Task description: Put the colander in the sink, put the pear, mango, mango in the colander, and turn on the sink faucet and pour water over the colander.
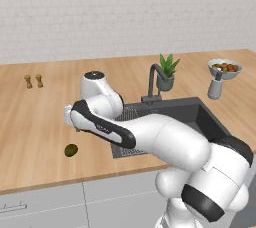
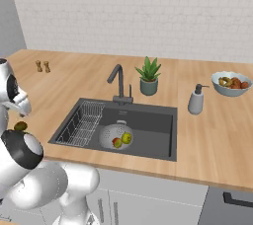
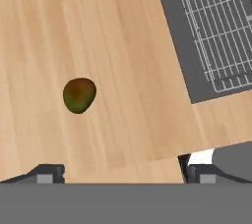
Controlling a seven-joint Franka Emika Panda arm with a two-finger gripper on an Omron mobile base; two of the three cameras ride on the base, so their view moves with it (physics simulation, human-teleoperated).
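The remaining mango (image 1: 71, 150) lies alone on the counter (image 1: 35, 117), near its front edge and well left of the sink (image 2: 158, 120). The claw (image 3: 123, 174) hovers above it with its jaws spread wide and nothing between them; in the hand view the fruit sits up and left of the gap. As I judge it, a clean pick calls for sliding the claw over until the mango is centred between the tips, then dropping straight down and closing across its narrow width so it does not roll away.

In the sink, the colander (image 2: 116, 136) rests on the basin floor beside the wire rack (image 2: 81, 123), already holding two fruits; which is the pear I cannot tell. The sink faucet (image 2: 117, 83) stands behind the basin, with no stream visible. In the left base view the arm hides the colander and much of the basin.
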